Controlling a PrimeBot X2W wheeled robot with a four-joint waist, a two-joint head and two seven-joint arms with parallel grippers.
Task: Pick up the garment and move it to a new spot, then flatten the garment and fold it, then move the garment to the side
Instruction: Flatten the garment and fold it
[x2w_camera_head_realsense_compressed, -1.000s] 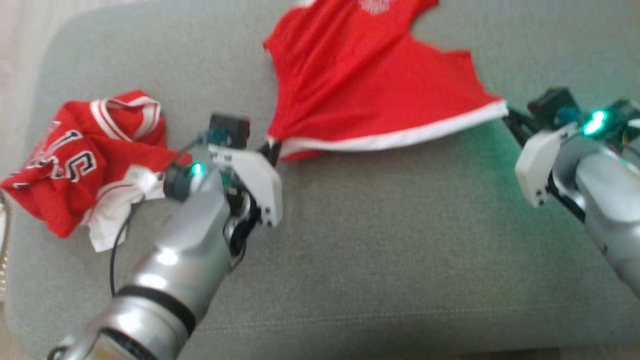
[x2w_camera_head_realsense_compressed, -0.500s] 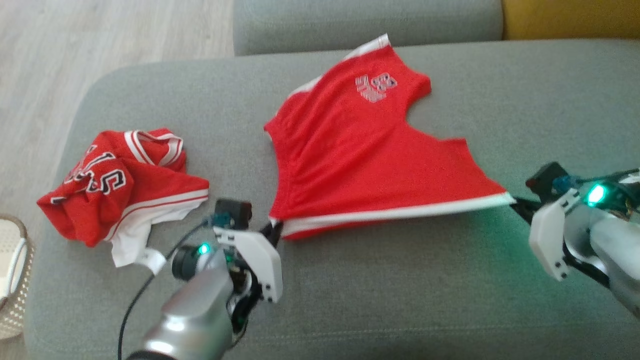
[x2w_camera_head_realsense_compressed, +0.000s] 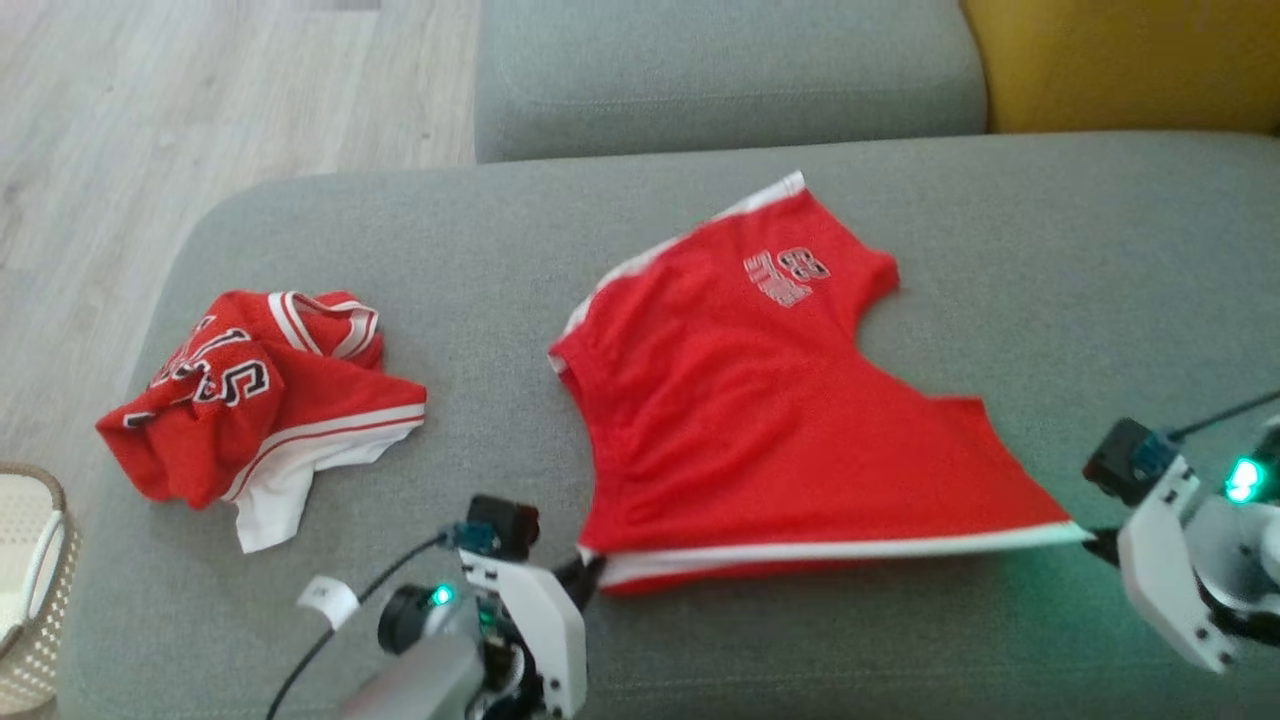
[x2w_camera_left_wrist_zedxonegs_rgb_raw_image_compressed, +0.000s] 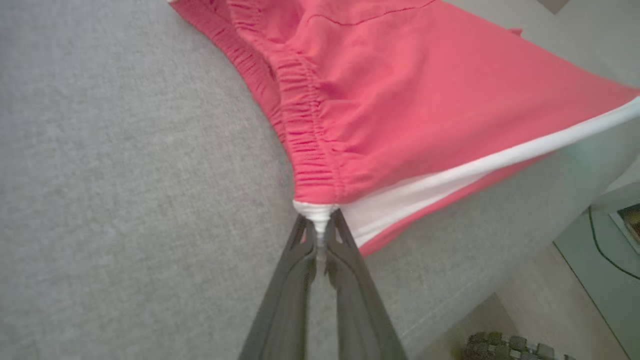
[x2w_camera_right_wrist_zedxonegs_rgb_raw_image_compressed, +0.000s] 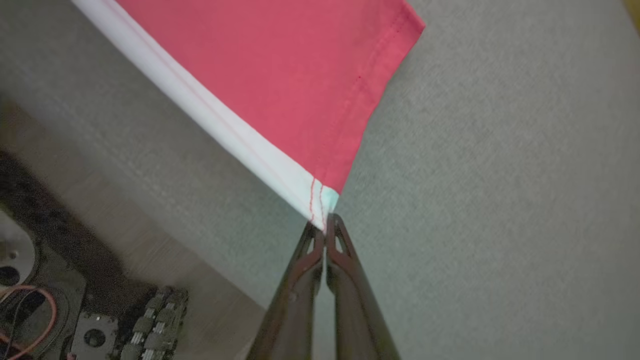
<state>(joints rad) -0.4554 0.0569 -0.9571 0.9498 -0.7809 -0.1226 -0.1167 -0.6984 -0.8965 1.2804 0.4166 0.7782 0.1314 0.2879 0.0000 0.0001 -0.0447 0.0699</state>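
Two corners of the red shorts are pinched tight: our left gripper clamps the waistband end, our right gripper the white hem corner. We hold the shorts stretched out over the grey sofa, right of a crumpled red jersey.

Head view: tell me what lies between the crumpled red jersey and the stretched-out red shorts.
In the head view, a bare stretch of grey sofa cushion lies between the crumpled jersey and the red shorts; the two lie apart, not touching.
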